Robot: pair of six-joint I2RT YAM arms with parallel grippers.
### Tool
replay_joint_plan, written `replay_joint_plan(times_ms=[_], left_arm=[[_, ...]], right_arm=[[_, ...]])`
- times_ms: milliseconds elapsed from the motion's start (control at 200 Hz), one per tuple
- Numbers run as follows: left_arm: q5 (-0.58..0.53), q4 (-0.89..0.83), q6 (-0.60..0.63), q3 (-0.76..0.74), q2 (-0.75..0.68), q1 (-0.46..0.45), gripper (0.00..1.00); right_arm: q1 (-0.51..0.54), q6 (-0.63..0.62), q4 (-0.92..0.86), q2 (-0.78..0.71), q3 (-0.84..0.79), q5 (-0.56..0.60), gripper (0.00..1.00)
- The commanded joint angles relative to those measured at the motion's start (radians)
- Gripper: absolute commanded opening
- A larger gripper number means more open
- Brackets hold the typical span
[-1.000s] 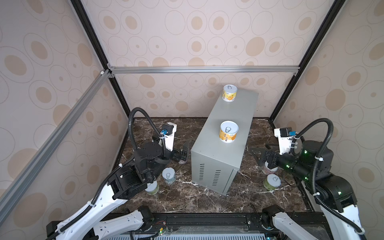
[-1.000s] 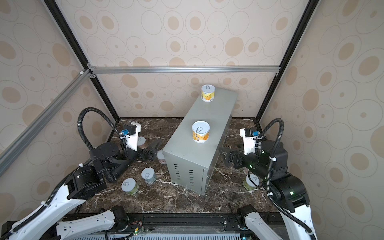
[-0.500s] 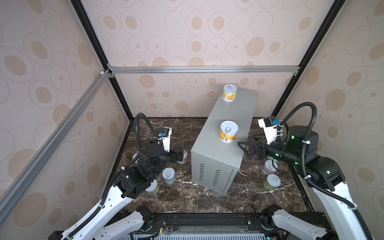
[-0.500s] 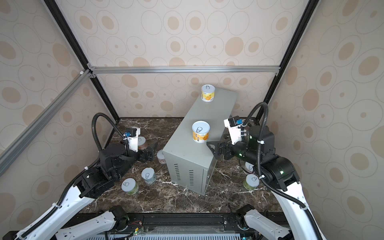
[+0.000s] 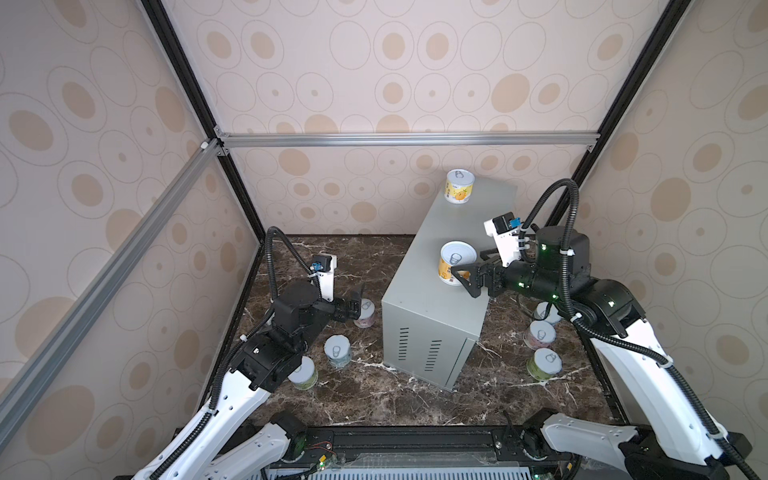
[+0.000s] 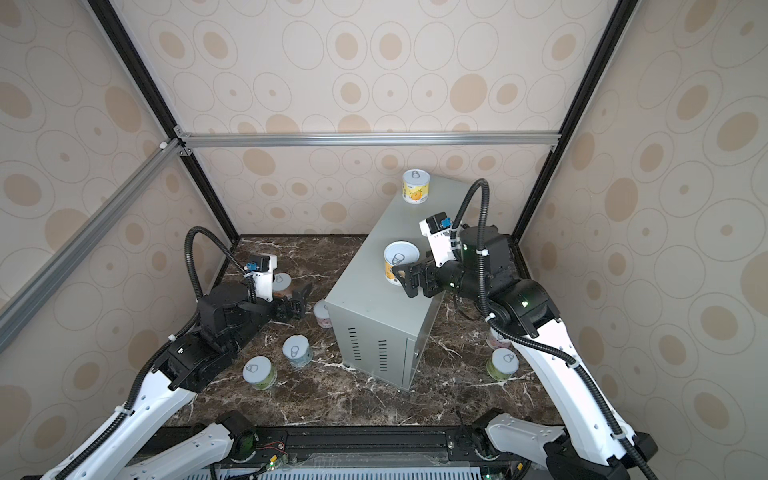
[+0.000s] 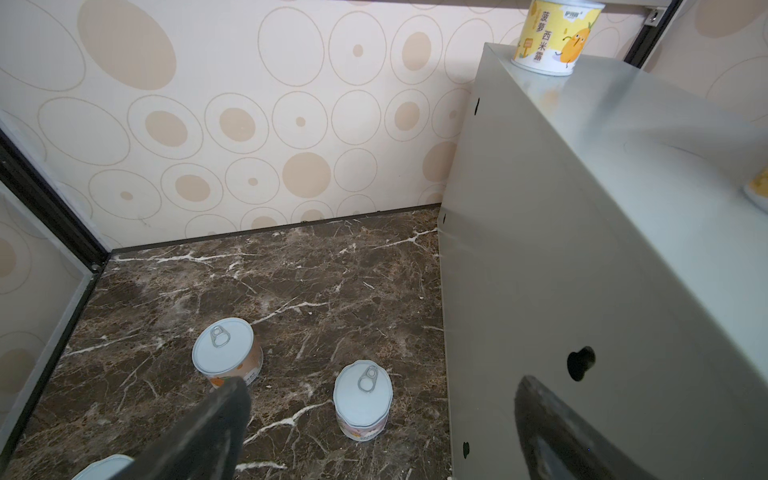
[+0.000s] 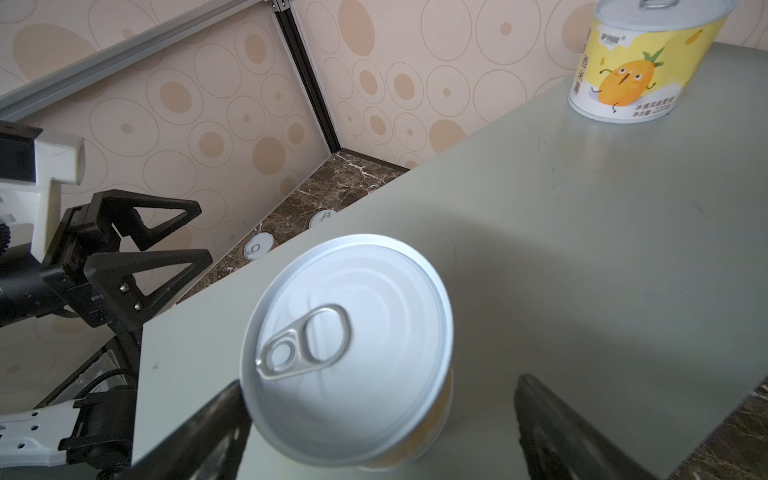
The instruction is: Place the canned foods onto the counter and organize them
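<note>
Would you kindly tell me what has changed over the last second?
The right gripper moved across to the counter, its jaws now open at the near yellow can, not gripping. The left gripper moved lower, open by a pink can. Nothing else moved.

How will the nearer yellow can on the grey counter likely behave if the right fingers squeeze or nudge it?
The nearer yellow can looks like rigid, sealed metal, so it probably won't deform between the right gripper's open fingers. Short, wide and upright on the counter's smooth top, it would likely slide rather than tip. Knocked over, it could roll.
</note>
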Motion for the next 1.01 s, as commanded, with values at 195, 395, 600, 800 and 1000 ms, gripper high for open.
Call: replay_joint_plan(times_ms=[195, 395, 600, 800, 1000], left_arm=[[0.089, 0.051, -0.007, -0.025, 0.007, 0.058, 0.99], [0.120, 0.063, -0.007, -0.037, 0.006, 0.083, 0.99], [0.148, 0.081, -0.004, -0.060, 0.001, 0.103, 0.99], [0.166, 0.098, -0.006, -0.081, -0.001, 0.113, 0.99], [0.187, 0.110, -0.002, -0.097, -0.005, 0.129, 0.99]], right_arm=[[0.021, 0.000, 0.047, 0.054, 0.042, 0.009, 0.89], [0.026, 0.002, 0.061, 0.077, 0.047, 0.011, 0.76], [0.026, 0.012, 0.071, 0.095, 0.053, 0.022, 0.64], [0.027, -0.008, 0.035, 0.107, 0.097, 0.153, 0.60], [0.013, -0.060, -0.045, 0.150, 0.179, 0.367, 0.59]])
